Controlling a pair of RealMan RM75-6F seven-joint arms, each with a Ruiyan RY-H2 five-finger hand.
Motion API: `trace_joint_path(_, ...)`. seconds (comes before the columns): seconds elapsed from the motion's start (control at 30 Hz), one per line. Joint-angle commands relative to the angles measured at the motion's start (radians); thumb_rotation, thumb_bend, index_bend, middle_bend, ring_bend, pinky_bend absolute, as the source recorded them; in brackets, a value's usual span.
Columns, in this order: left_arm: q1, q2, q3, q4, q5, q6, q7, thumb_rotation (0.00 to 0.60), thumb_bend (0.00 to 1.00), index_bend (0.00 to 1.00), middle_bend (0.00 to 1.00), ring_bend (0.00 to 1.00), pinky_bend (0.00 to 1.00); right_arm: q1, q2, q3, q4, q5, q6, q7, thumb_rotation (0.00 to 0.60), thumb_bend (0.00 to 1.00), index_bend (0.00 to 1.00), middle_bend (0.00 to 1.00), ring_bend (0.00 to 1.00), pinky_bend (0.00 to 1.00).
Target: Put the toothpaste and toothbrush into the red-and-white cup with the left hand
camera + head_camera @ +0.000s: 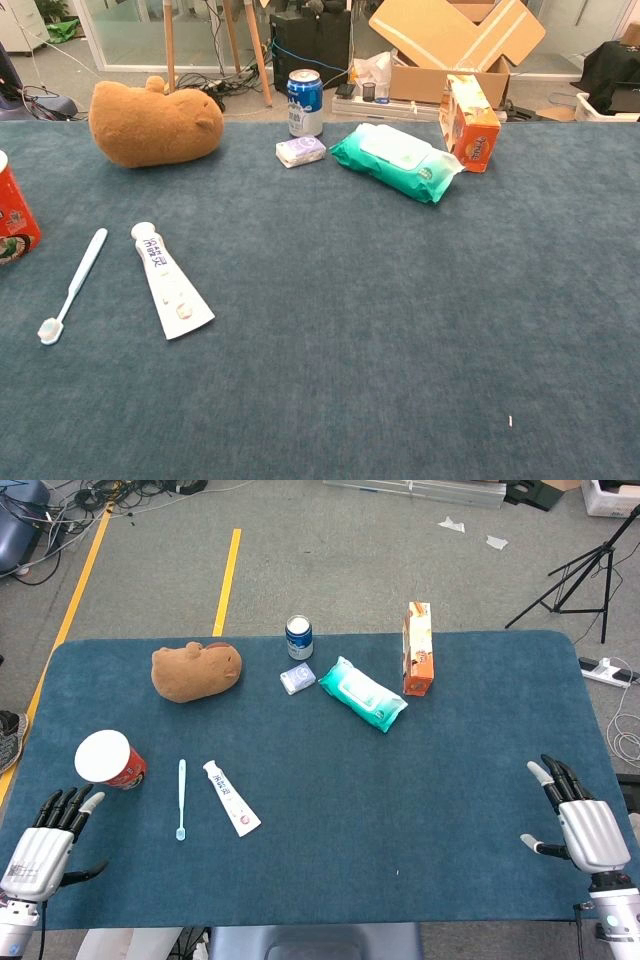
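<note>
The left robot hand [40, 845] sits at the near-left corner of the bench [420, 810], fingers spread and holding nothing, which suggests no pickup has begun. Just ahead of it stands the red-and-white cup [108, 760], upright with its mouth open, ready to receive things. A little to the right of the cup lie the toothbrush [181, 799] and, just beyond that, the toothpaste [231, 797], both flat, side by side but apart, each within easy reach. The right robot hand [582, 820], also open-fingered and empty, rests far off at the opposite edge, uninvolved.
</note>
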Motion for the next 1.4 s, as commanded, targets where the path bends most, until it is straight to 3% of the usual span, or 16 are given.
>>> trace_joint_path(0.03, -0.015, 0.003, 0.007, 0.032, 0.042, 0.01, -0.008, 0.6, 0.0, 0.06, 0.01, 0.0, 0.03, 0.0, 0.0, 0.0, 0.001, 0.0, -0.001, 0.001, 0.6, 0.0, 0.0, 0.0, 0.0, 0.35)
trace_joint_path(0.4, -0.098, -0.034, 0.011, 0.123, 0.189, 0.008, 0.008, 0.6, 0.0, 0.03, 0.0, 0.0, 0.0, 0.005, -0.002, 0.003, 0.009, 0.015, -0.018, 0.004, 0.6, 0.0, 0.0, 0.0, 0.0, 0.35)
trace_joint_path(0.83, -0.227, -0.029, 0.009, 0.068, 0.203, -0.157, 0.024, 0.6, 0.0, 0.09, 0.0, 0.0, 0.0, 0.009, 0.003, 0.011, 0.018, 0.036, -0.035, 0.028, 0.6, 0.0, 0.0, 0.0, 0.0, 0.35)
trace_joint_path(1.4, -0.419, -0.08, -0.025, 0.088, 0.209, -0.345, 0.021, 0.6, 0.0, 0.19, 0.0, 0.0, 0.0, 0.006, 0.017, 0.013, 0.018, 0.037, -0.033, 0.061, 0.6, 0.0, 0.0, 0.0, 0.0, 0.35)
